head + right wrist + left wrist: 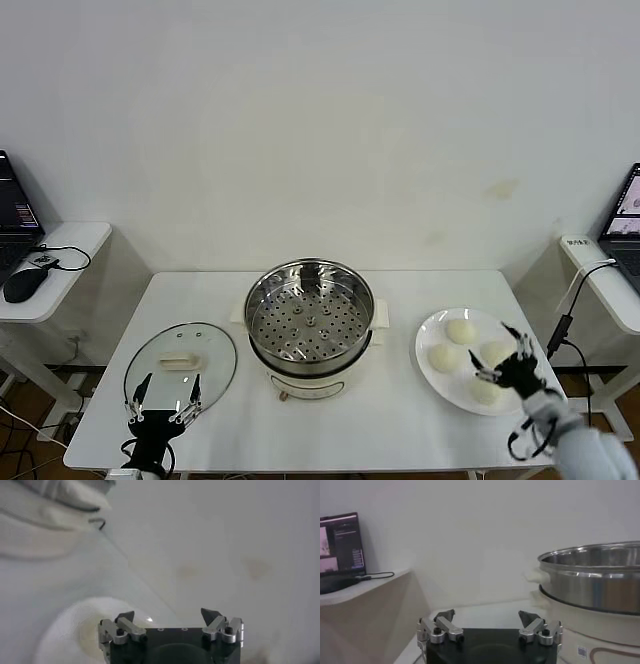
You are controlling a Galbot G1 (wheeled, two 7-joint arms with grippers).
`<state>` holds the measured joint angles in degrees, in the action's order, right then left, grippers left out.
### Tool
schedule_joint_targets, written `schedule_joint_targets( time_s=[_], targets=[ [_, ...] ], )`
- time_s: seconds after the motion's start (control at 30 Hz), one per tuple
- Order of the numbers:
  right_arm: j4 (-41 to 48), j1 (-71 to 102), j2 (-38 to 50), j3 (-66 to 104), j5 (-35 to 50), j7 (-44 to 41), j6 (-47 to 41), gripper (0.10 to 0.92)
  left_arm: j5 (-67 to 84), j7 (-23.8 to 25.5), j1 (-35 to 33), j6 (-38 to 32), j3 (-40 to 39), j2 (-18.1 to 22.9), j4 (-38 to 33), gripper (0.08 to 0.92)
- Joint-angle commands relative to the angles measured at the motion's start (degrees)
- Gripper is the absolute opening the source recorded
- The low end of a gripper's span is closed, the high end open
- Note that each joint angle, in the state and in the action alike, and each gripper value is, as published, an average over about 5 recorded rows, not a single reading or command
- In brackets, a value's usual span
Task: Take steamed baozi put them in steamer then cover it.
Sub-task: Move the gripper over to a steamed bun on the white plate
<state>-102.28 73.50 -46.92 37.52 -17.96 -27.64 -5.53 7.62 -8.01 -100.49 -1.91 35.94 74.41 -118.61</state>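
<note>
The steel steamer [310,312] stands uncovered on its cream pot base [305,382] at the table's middle, and its basket holds nothing. Several cream-white baozi [461,330] lie on a white plate [450,393] at the right. My right gripper [493,352] is open and hovers over the plate's near right side, above the buns and holding nothing. The glass cover [181,362] lies flat at the left. My left gripper [167,388] is open and empty at the cover's near edge. The left wrist view shows that gripper [490,616] beside the steamer [595,577]. The right wrist view shows its gripper [167,614] open.
Side tables flank the work table. The left one holds a laptop [12,215] and a mouse [22,285]. The right one holds a laptop [625,225], and a cable [560,325] hangs next to the plate. A wall stands close behind.
</note>
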Motion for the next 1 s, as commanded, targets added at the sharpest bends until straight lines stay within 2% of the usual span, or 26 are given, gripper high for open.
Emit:
schedule_joint_targets(
  time_s=[0.03, 0.23, 0.53, 0.73, 1.0],
  targets=[
    [4.80, -9.72, 11.44, -3.73, -4.97, -9.91, -2.71, 0.823, -1.05, 0.05, 0.35, 0.26, 0.27, -0.09, 0.17, 0.823],
    [13.50, -24.48, 17.29, -18.00, -3.79, -19.94, -1.46, 0.823, -0.91, -0.35, 0.26, 0.19, 0.48, 0.25, 0.26, 0.823],
    [23.72, -47.37, 19.11, -43.72, 0.14, -32.76, 3.63, 0.823, 1.27, -1.29, 0.52, -0.08, 0.81, 0.43, 0.73, 0.823],
    [30.86, -56.52, 14.62, -55.08, -0.70, -33.73, 6.63, 0.823, 1.51, -1.38, 0.61, -0.32, 1.63, 0.29, 1.00, 0.823],
    [37.34, -59.90, 7.41, -59.98, -3.86, -33.10, 7.45, 0.823, 1.86, -1.52, 0.80, -0.45, 2.64, 0.07, 1.09, 0.823]
  ],
)
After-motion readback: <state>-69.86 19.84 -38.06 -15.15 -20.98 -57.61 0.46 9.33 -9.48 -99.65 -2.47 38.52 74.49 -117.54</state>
